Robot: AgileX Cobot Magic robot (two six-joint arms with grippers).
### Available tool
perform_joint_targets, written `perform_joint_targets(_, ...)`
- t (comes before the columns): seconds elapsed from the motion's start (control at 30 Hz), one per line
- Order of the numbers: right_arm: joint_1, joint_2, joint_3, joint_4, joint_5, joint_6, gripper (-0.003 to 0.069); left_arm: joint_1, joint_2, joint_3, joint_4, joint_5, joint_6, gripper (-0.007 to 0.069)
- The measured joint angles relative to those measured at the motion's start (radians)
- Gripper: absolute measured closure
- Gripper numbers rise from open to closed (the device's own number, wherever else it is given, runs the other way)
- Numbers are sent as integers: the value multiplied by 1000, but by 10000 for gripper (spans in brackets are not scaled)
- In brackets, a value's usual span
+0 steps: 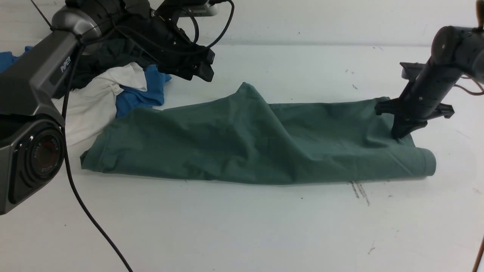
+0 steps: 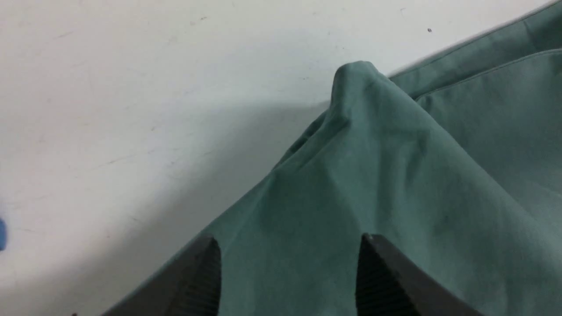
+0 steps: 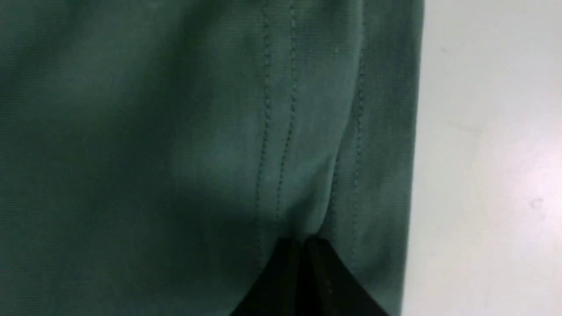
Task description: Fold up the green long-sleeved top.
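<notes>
White table, matte, lightly scuffed, with few tiny dark specks toward one o'clock. At ten o'clock in the front view, a loose heap of clothes. Dark charcoal garment at the far side. White garment in front of it, crumpled, with a small tag at its edge. Blue garment touching the white one at its three o'clock side. Short dark scratch marks on the table at four o'clock.

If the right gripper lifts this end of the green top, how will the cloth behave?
Probably floppy: the green top lies in soft creases with a peaked ridge. Likely it drapes and drags rather than lifting whole, since the right gripper pinches only one stitched end. Unlikely to slip; the cloth looks matte.
</notes>
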Motion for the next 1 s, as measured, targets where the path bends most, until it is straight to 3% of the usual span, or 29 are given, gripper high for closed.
perform_joint_targets(0.57,-93,-37,0,-75,7,-6,643,0,0,0,0,0,0,229)
perform_joint_targets(0.7,-93,-24,-18,-104,11,-10,529,0,7,0,1,1,0,229)
perform_joint_targets(0.83,-101,-43,-89,-123,7,35,337,-1,25,0,0,1,0,229)
perform_joint_targets(1.0,-101,-81,-80,-61,7,67,202,-1,31,0,0,-3,0,229)
